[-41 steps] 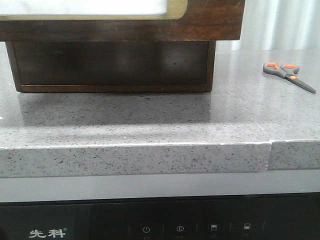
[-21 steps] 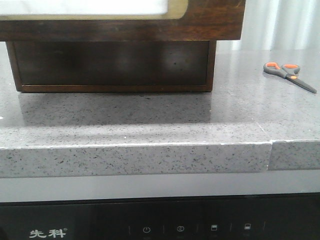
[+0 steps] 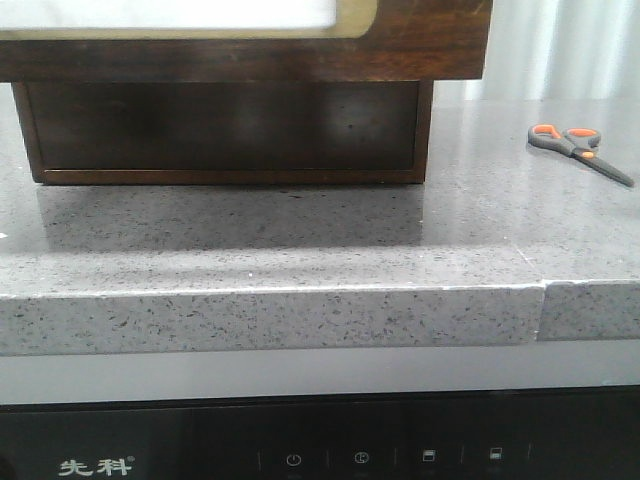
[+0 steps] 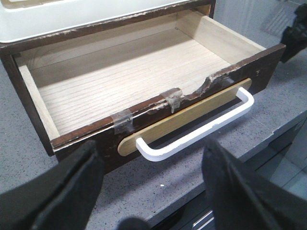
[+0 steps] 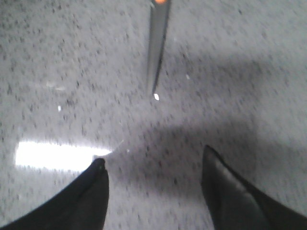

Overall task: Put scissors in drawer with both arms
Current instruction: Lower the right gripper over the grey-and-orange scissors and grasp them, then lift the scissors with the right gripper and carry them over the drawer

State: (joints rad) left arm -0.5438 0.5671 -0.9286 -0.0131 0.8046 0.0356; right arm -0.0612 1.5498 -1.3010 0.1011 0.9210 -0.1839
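Observation:
The scissors (image 3: 578, 150) lie flat on the grey counter at the far right, handles to the left, blades pointing right. In the right wrist view only their grey blade (image 5: 157, 43) shows, pointing toward my right gripper (image 5: 153, 154), which is open and empty over bare counter, a short way from the blade tip. The dark brown drawer (image 3: 420, 50) is pulled out of its cabinet. In the left wrist view the drawer (image 4: 268, 62) is open, its pale wooden inside empty. My left gripper (image 4: 149, 148) is open and empty just in front of the white handle (image 4: 201, 129).
The drawer's cabinet (image 3: 220, 130) stands on the counter at the back left. The counter's front edge (image 3: 300, 320) has a seam at the right. A dark blurred shape (image 4: 295, 33), probably the right arm, shows beyond the drawer's corner. The drawer's top edge is chipped and taped.

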